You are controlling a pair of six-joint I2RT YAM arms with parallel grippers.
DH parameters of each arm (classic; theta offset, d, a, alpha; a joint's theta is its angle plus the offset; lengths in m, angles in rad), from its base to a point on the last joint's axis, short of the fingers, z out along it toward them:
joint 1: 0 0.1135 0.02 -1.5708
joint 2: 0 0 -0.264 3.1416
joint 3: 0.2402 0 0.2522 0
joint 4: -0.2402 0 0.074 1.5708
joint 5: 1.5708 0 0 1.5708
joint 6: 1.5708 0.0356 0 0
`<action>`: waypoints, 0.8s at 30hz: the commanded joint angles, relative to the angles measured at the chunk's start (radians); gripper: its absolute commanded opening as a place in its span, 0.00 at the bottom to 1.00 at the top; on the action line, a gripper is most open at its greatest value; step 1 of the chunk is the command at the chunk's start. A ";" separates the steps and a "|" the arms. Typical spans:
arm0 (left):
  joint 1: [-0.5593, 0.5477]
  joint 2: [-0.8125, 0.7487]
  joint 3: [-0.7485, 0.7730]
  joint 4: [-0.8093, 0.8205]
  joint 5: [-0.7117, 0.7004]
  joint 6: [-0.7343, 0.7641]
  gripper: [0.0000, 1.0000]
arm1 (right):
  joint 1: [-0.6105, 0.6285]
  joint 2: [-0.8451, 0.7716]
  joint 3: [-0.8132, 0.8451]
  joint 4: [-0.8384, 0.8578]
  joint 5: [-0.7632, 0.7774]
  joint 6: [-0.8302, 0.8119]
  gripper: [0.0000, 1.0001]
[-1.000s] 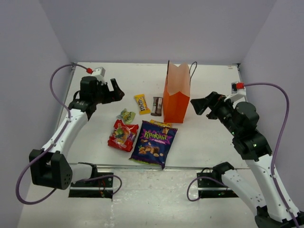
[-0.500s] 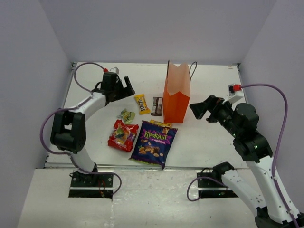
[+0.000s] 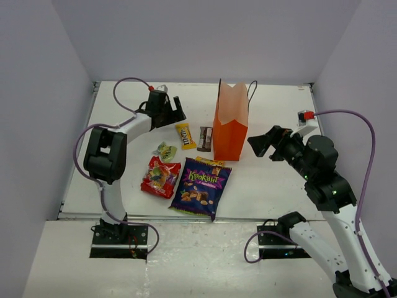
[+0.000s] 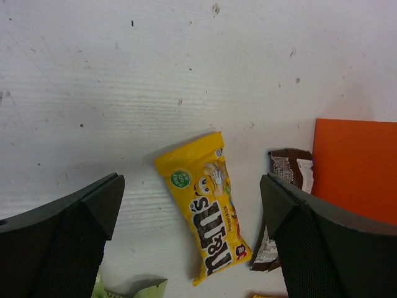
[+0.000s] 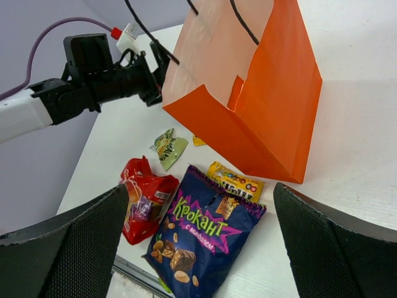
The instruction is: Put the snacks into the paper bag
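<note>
The orange paper bag (image 3: 231,127) stands upright and open-topped in the middle of the table; it also fills the top of the right wrist view (image 5: 260,105). On the table lie a yellow pack (image 3: 185,135), a brown bar (image 3: 205,138), a green-yellow wrapper (image 3: 165,151), a red bag (image 3: 160,177), a purple nut bag (image 3: 201,186) and an orange pack (image 3: 209,162) half under it. My left gripper (image 3: 175,112) hovers open above the yellow pack (image 4: 208,214), which lies between its fingers. Right of the bag, my right gripper (image 3: 260,140) is open and holds nothing.
The brown bar (image 4: 285,180) lies right beside the yellow pack, against the paper bag's foot (image 4: 356,171). Grey walls close in the white table (image 3: 279,180) on three sides. In the right wrist view the left arm (image 5: 93,81) reaches in behind the bag.
My left arm has swung in from the left side toward the back middle and now hangs over the yellow pack. The right arm has barely moved.
</note>
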 commanded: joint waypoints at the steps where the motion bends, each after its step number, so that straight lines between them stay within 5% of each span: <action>1: -0.014 0.012 0.041 0.034 -0.026 -0.016 0.97 | 0.004 0.002 0.007 -0.005 -0.008 -0.021 0.99; 19: -0.051 0.120 0.108 -0.014 -0.057 -0.007 0.97 | 0.004 -0.002 0.010 -0.030 -0.007 -0.025 0.99; 24: -0.054 0.152 0.137 -0.023 -0.043 0.005 0.81 | 0.005 -0.012 0.009 -0.034 0.002 -0.025 0.99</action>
